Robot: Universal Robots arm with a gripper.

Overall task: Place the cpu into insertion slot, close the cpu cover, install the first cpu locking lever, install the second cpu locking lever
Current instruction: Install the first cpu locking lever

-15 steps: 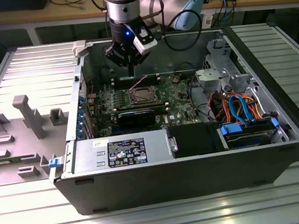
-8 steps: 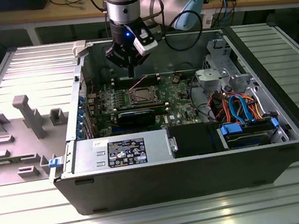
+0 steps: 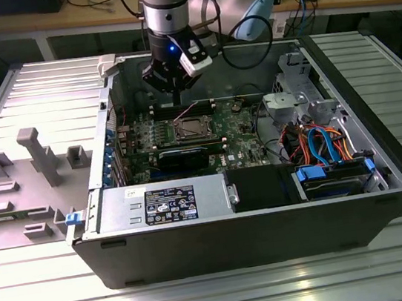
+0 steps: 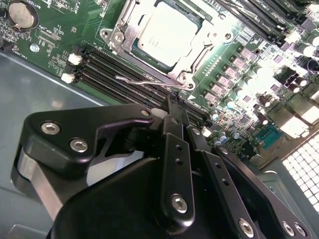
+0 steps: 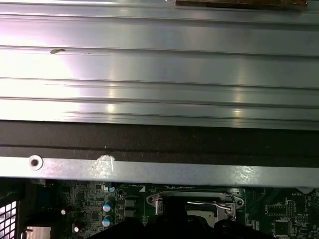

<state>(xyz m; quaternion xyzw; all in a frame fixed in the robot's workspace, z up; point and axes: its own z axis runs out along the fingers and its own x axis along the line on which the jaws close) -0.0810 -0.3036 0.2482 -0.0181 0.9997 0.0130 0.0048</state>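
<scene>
An open computer case (image 3: 248,222) lies on its side on the ribbed metal bench (image 3: 207,299). In the exterior view the arm reaches down into the far part of the case, and its claw (image 3: 175,87) hangs just above the green motherboard (image 3: 239,126), slightly beyond the socket. In the second wrist view the claw (image 4: 178,119) has its black fingers (image 4: 175,164) drawn narrowly together with nothing between them, their tips near the long black memory slots (image 4: 119,74) beside the socket.

The cpu (image 4: 167,32) sits in the insertion slot (image 3: 190,128), near the middle of the board, its dull silver top showing through the window of the cpu cover (image 4: 192,63). The cover lies flat, closed over the chip. A thin wire locking lever (image 4: 144,78) slants up from the socket's corner over the memory slots, close to the fingertips but apart from them. In the first wrist view the socket frame (image 5: 194,204) shows just past the case's wall.
</scene>
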